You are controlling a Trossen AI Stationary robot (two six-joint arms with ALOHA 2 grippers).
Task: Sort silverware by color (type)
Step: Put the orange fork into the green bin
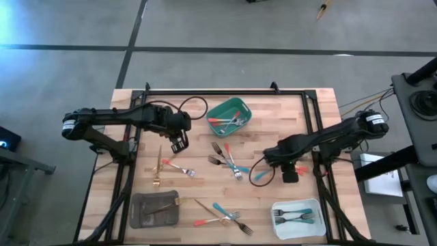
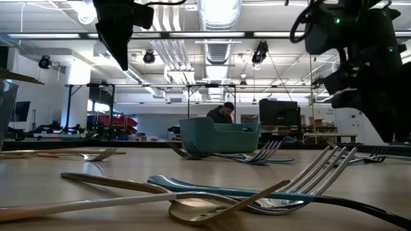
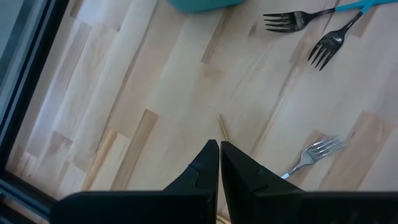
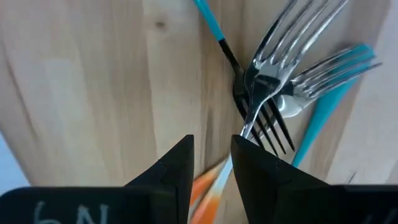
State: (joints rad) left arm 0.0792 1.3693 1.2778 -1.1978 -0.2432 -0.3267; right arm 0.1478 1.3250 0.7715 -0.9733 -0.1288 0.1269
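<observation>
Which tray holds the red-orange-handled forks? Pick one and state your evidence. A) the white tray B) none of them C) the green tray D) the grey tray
C: in the high view the green tray at the table's far side holds red-orange-handled forks, while the white tray holds teal-handled forks and the grey tray a gold piece.

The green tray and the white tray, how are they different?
The green tray sits at the table's far edge near the middle; the white tray sits at the near right corner. The green tray holds forks with red-orange handles; the white tray holds forks with teal handles. The green tray looks deeper with taller walls; the white tray looks shallower. Both are rounded rectangles with a few forks inside.
</observation>
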